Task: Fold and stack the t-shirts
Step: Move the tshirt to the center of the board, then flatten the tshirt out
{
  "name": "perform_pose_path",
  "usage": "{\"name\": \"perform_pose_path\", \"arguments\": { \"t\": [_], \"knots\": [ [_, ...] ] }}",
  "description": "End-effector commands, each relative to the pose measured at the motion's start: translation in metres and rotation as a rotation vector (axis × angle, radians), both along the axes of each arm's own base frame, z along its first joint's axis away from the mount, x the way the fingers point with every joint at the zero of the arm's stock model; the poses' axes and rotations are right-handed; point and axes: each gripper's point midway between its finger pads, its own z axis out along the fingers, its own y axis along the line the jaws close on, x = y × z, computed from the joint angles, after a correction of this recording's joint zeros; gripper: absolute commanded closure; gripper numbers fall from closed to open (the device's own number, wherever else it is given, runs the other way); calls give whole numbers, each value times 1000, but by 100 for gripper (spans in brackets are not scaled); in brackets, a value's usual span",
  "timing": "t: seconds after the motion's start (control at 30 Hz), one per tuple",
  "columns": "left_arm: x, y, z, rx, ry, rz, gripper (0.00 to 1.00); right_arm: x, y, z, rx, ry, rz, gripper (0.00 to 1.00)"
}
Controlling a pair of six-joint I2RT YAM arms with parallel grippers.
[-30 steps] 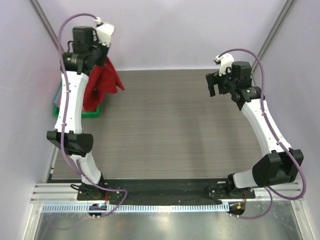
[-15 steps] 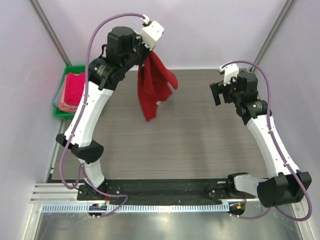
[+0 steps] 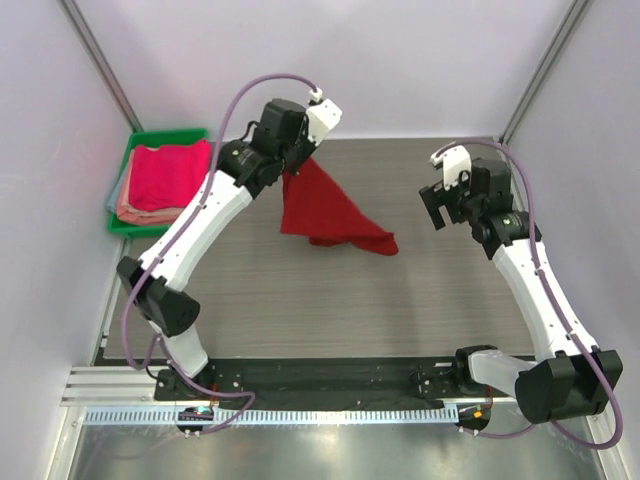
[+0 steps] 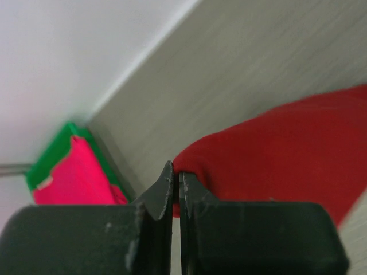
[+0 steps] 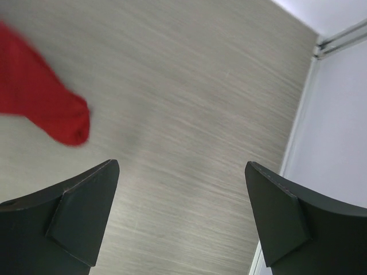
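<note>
Table [image 3: 420, 300]: the deep red t-shirt [image 3: 325, 212], airborne half a second ago, now drapes from the left gripper [image 4: 174, 172] onto the surface, ready for spreading. Green tray [image 3: 170, 134], to that gripper's left, holds the pink t-shirt [image 3: 165, 172]. The left wrist view alone confirms jaws pinching the cloth; the right gripper [image 5: 180, 166] gapes, empty.

Left arm [image 3: 195, 225]: white shell links, black joint housings, bulky black elbow block [image 3: 160, 303]. Right arm [image 3: 535, 288]: same build, same colours. Purple cable [image 3: 268, 78] arcs off each wrist and trails down along links to base. White camera mount [image 3: 322, 117] on each wrist, boxy. Left gripper [image 4: 175, 172]: matte black fingers, tapering to thin edges, few pale scuff specks. Right gripper [image 5: 182, 166]: black wedge-shaped fingers, bevelled inner faces, dull sheen.
</note>
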Motion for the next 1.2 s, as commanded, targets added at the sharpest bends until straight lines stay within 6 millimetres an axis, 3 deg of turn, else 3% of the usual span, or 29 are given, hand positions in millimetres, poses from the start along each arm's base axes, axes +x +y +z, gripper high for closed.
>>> {"name": "perform_pose_path", "arguments": {
  "t": [0.0, 0.07, 0.1, 0.2, 0.23, 0.27, 0.3, 0.33, 0.37, 0.4, 0.43, 0.5, 0.53, 0.57, 0.63, 0.67, 0.7, 0.73, 0.77, 0.8, 0.83, 0.87, 1.0, 1.17],
  "knots": [
    [25, 23, -52, -45, 117, 153, 100, -19, 10, -24, -48, 91, 136, 3],
    [43, 36, -67, -34, 144, 195, 100, -26, 17, -34, -61, 127, 207, 5],
    [59, 36, -90, -20, 176, 232, 100, -33, 21, -45, -58, 171, 238, 7],
    [96, 56, -94, -55, 147, 341, 100, -45, 46, -64, -41, 232, 369, 10],
    [112, 57, -116, -44, 168, 376, 100, -47, 53, -71, -42, 252, 404, 10],
    [131, 67, -97, -82, 106, 408, 100, -48, 60, -75, -47, 262, 431, 10],
    [149, 69, -115, -69, 112, 431, 90, -49, 73, -81, -52, 277, 477, 10],
    [162, 79, -93, -80, 43, 453, 77, -51, 81, -84, -50, 284, 506, 11],
    [174, 82, -87, -77, -2, 467, 58, -51, 88, -85, -57, 284, 535, 11],
    [181, 87, -86, -59, -30, 486, 33, -51, 99, -88, -65, 282, 574, 11],
    [184, 93, -88, -13, -48, 500, 23, -51, 105, -95, -72, 295, 600, 12],
    [178, 102, -93, 21, -35, 524, 8, -46, 117, -103, -96, 288, 651, 14],
    [169, 107, -119, 54, 29, 532, 7, -45, 127, -114, -106, 308, 683, 15],
    [155, 112, -110, 27, 49, 538, 7, -42, 132, -119, -108, 309, 696, 18],
    [130, 123, -139, 39, 161, 544, 7, -31, 146, -124, -106, 288, 720, 22],
    [109, 127, -134, 5, 213, 537, 8, -27, 152, -133, -100, 307, 727, 26],
    [95, 118, -139, -43, 282, 467, 8, -16, 159, -131, -85, 286, 722, 28],
    [78, 121, -157, -52, 364, 439, 8, -11, 164, -133, -79, 282, 719, 29],
    [62, 119, -161, -65, 418, 410, 8, -6, 168, -143, -73, 300, 714, 30],
    [44, 110, -147, -123, 441, 347, 8, 4, 174, -141, -61, 268, 706, 32],
    [31, 111, -157, -124, 487, 341, 10, 8, 178, -142, -58, 260, 710, 33],
    [17, 113, -148, -140, 497, 337, 11, 14, 185, -149, -57, 266, 719, 37],
    [-7, 123, -156, -126, 519, 366, 14, 27, 200, -168, -57, 302, 729, 42],
    [-14, 138, -163, -116, 527, 401, 14, 51, 203, -181, -95, 308, 694, 42]
  ]
}}
